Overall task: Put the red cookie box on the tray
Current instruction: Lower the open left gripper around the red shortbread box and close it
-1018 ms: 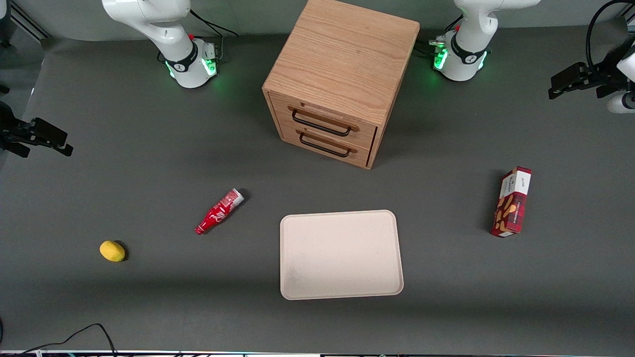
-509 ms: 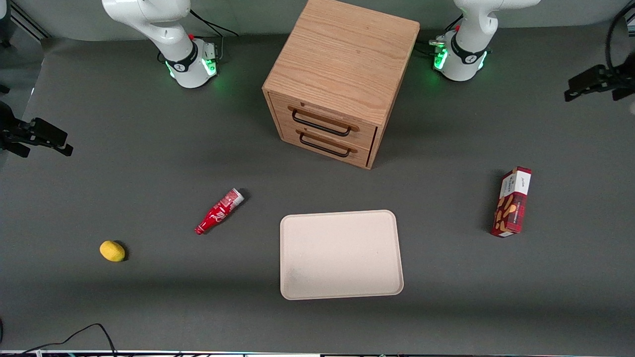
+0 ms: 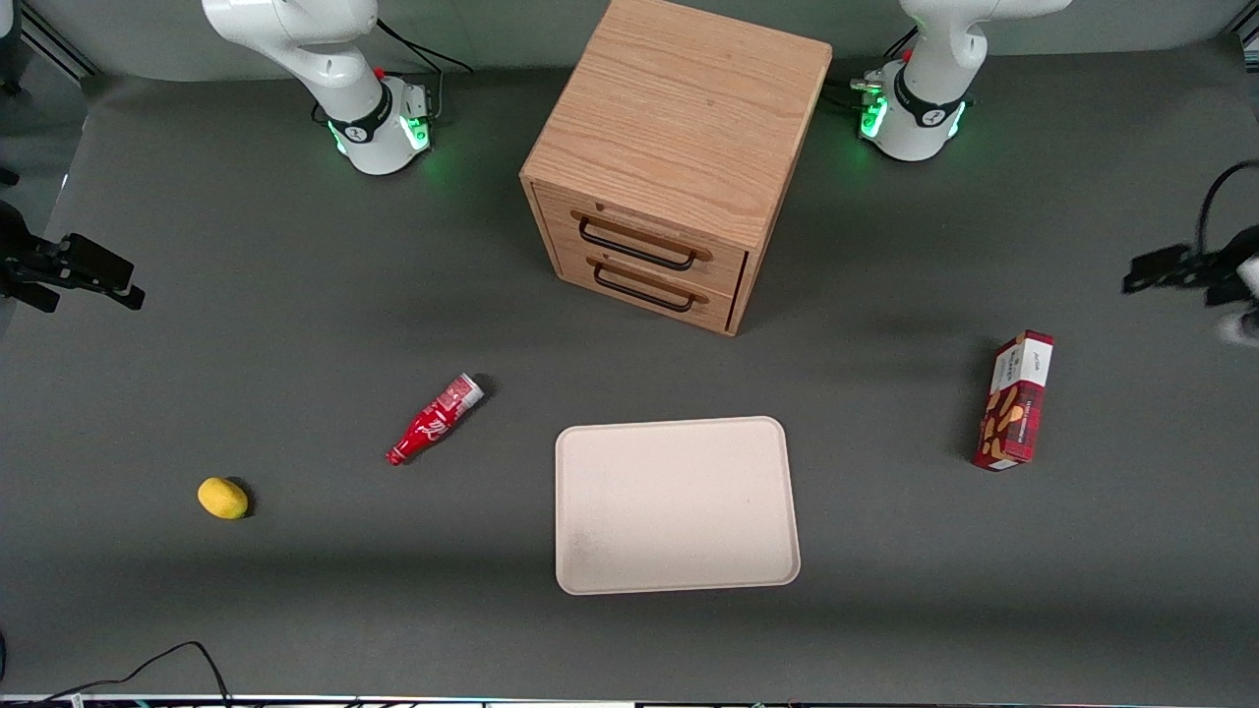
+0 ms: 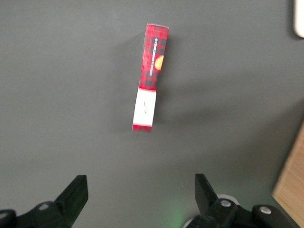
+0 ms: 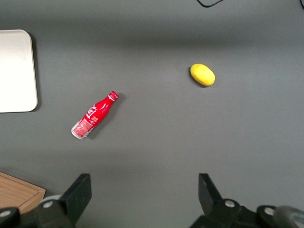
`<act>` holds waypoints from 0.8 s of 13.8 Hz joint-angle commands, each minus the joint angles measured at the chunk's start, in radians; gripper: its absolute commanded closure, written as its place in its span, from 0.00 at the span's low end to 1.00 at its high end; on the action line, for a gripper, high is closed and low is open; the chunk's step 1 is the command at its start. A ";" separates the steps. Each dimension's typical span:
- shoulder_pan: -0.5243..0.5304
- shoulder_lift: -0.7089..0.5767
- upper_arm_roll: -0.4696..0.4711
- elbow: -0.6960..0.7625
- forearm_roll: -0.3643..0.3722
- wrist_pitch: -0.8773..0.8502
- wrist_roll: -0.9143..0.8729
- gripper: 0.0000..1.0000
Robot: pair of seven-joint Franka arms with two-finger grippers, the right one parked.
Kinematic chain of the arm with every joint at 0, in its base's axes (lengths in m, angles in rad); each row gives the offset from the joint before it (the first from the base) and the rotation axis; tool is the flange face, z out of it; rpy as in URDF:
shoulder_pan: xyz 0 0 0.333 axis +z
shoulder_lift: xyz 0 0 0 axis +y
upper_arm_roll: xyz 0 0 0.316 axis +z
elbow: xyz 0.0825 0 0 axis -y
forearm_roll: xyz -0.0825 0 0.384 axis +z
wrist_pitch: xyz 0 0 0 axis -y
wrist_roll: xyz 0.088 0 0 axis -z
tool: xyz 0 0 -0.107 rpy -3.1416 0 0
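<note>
Your gripper now sits nearer the front camera than a second ago, closer to the red cookie box, fingers spread wide, high above the table.

Left arm: glossy white shell, black joint band, green base LEDs; gripper at working arm's end of the counter, black angular fingers spread wide; black cable looped at wrist.

Grey table carries drawer cabinet, tray, red cookie box, bottle, lemon
</note>
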 commanded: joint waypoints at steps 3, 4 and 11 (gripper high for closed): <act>-0.007 0.097 0.000 -0.254 -0.038 0.389 0.080 0.00; -0.007 0.131 0.000 -0.274 -0.052 0.455 0.080 0.00; -0.010 0.281 -0.007 -0.295 -0.167 0.684 0.140 0.39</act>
